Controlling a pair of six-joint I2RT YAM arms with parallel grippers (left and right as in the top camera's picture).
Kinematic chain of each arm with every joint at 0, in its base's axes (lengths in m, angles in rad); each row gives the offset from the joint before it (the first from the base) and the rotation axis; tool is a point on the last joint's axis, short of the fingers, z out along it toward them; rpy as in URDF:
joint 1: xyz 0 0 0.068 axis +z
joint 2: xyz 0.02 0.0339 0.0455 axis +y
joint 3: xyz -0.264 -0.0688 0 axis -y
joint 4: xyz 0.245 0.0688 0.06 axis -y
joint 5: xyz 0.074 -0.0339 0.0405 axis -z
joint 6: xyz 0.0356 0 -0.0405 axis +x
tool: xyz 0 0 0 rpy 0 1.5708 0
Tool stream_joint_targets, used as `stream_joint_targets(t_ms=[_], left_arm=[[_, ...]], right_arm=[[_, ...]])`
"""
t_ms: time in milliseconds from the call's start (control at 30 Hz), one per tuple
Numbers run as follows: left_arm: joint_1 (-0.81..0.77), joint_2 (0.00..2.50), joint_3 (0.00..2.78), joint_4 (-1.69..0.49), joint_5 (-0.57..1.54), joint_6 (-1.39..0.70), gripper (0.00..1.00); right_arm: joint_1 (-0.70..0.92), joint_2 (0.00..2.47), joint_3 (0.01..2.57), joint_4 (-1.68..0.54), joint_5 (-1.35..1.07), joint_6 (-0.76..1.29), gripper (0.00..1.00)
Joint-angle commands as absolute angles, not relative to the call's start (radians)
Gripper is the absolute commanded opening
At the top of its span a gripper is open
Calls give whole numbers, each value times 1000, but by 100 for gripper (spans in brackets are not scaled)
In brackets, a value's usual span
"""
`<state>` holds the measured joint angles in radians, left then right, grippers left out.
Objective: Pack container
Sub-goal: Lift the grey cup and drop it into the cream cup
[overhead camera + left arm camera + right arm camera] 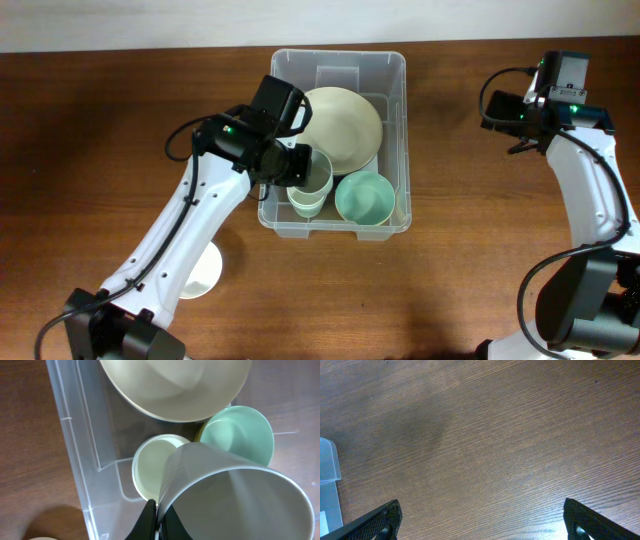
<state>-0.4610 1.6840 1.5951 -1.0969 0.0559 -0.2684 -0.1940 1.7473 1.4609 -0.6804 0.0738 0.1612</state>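
The container (395,70) is seen at the upper centre of the overhead frame, with a cream plate (340,128), a green bowl (364,196) and a pale cup (307,203) inside it. The left gripper (157,522) is clamped on the rim of a grey cup (235,505), which is held tilted just above the pale cup. If the grey cup is released off-centre, nesting may be missed and it may tip against the green bowl or the container wall. A slip may also be allowed by so thin a pinch on the rim. The right gripper (480,512) is held wide apart over the bare surface (495,435) at the upper right, with nothing in it.
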Motion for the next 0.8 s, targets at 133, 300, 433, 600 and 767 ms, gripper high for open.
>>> stream_joint_targets(t_ms=[133,300,433,600,767], left_arm=[[-462,1694,1598,-1113,29,-253,1],[-462,1694,1598,-1140,6,-253,1],[-463,1694,1598,-1145,-15,-253,1],[-463,1694,1598,-1145,-15,-253,1],[-463,1694,1598,-1146,-15,-253,42]], right_arm=[[-197,1723,1472,-678,83,170,99],[-197,1723,1472,-678,83,170,99],[-197,1723,1472,-678,83,170,99],[-197,1723,1472,-678,83,170,99],[-197,1723,1472,-678,83,170,99]])
